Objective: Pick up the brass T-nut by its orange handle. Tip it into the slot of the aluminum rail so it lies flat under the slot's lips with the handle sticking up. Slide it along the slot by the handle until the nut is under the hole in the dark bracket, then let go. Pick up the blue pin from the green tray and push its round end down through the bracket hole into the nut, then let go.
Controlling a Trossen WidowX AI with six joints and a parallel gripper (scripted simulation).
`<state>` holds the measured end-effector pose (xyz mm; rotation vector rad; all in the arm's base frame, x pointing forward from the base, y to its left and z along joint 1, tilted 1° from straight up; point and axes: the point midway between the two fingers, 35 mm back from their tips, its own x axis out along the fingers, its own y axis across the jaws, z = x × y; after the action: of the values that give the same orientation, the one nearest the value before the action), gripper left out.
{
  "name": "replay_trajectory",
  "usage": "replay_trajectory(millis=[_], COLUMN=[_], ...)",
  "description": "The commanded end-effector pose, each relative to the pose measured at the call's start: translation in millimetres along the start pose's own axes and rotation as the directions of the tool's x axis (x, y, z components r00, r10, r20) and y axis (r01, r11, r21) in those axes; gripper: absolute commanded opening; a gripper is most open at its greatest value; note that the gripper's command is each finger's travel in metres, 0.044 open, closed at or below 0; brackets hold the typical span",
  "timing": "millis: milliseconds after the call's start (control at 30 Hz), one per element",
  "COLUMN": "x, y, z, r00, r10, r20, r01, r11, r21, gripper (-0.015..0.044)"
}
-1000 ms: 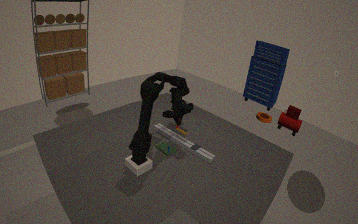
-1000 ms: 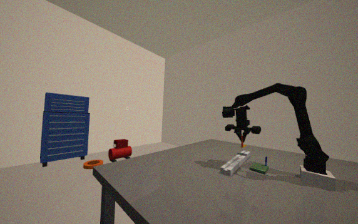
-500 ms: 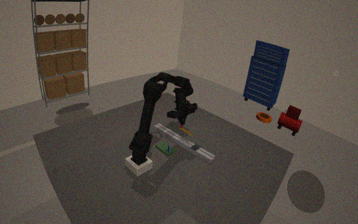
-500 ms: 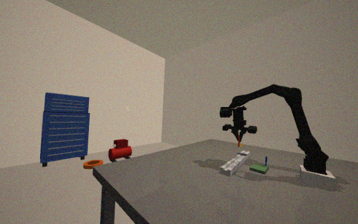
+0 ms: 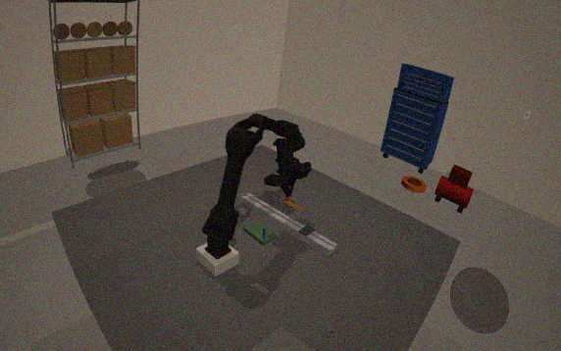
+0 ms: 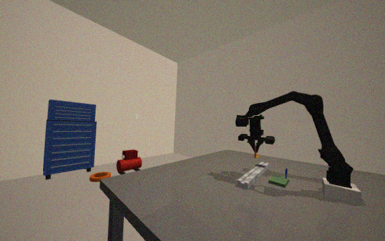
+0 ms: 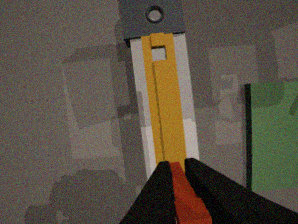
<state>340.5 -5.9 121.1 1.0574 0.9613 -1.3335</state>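
Observation:
My gripper (image 5: 288,195) (image 6: 255,152) (image 7: 176,168) is shut on the orange handle (image 7: 192,204) of the brass T-nut (image 5: 295,205) (image 6: 256,156) (image 7: 172,112). The long flat nut hangs in the air, clear above the aluminum rail (image 5: 324,241) (image 6: 246,180) (image 7: 192,134). In the wrist view it overlaps the rail lengthwise, hiding most of the slot, its far end near the dark bracket (image 5: 307,229) (image 6: 261,165) (image 7: 135,24). The bracket's round hole shows there. The blue pin (image 5: 264,233) (image 6: 286,173) stands upright in the green tray (image 5: 254,229) (image 6: 277,182) (image 7: 275,150); it is outside the wrist view.
The green tray lies beside the rail, between it and the arm's white base (image 5: 217,264) (image 6: 341,193). The bracket straddles the rail toward one end. A shelf rack, a blue tool cabinet (image 5: 417,118) (image 6: 71,141) and a red compressor (image 5: 454,191) (image 6: 129,164) stand away from the table.

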Motion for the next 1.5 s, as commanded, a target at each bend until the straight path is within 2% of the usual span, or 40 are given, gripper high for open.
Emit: replay_trajectory(millis=[0, 1467], x=[-0.7, 2.1], y=[-0.5, -5.0], z=[0.7, -1.3], r00=[1.000, 0.988], r10=[0.015, 0.153], r20=[0.004, 0.014], r01=[-0.015, -0.154], r11=[1.000, 0.988], r21=[-0.002, 0.026], gripper=[-0.0150, -0.0150])
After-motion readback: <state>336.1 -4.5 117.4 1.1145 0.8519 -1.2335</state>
